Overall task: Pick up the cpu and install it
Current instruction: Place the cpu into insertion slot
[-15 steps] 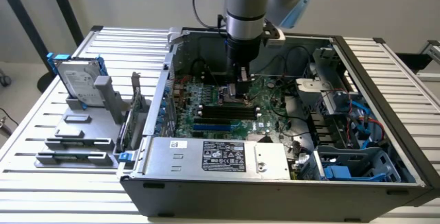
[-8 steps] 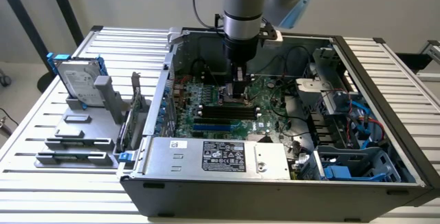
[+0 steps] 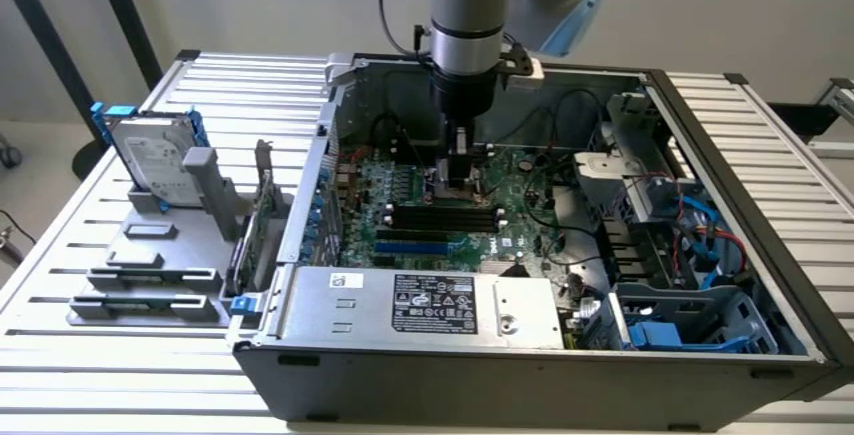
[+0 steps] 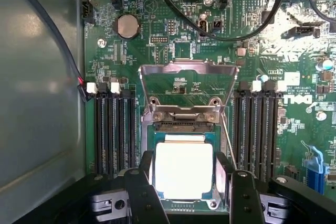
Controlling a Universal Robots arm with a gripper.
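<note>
**Operator:** Where is the cpu just now?

**Spotter:** Your cpu is in the gripper, right at the open socket on the motherboard. I cannot tell whether it is fully down in its seat. The fingers stand wide, one against each of two opposite edges, so you are holding the chip.

**Operator:** How do I do this step well?

**Spotter:** I'd keep it level and square to the socket frame and bring it straight down with no sideways slide, because the contacts underneath would bend easily. Let it settle without pressing. Mind the load plate, which stands open, and the thin lever close by one finger.

**Operator:** And how does the chip look?

**Spotter:** It's small, flat and square. The silver lid is washed bright by the light, with a narrow green rim around it. I can't read any markings.

**Operator:** What's around it?

**Spotter:** Black memory slots flank the socket on both sides. In the exterior view, taking your gripper as the centre of the dial, the power supply lies at six o'clock. The hard drive stands at nine o'clock, outside the case.
</note>
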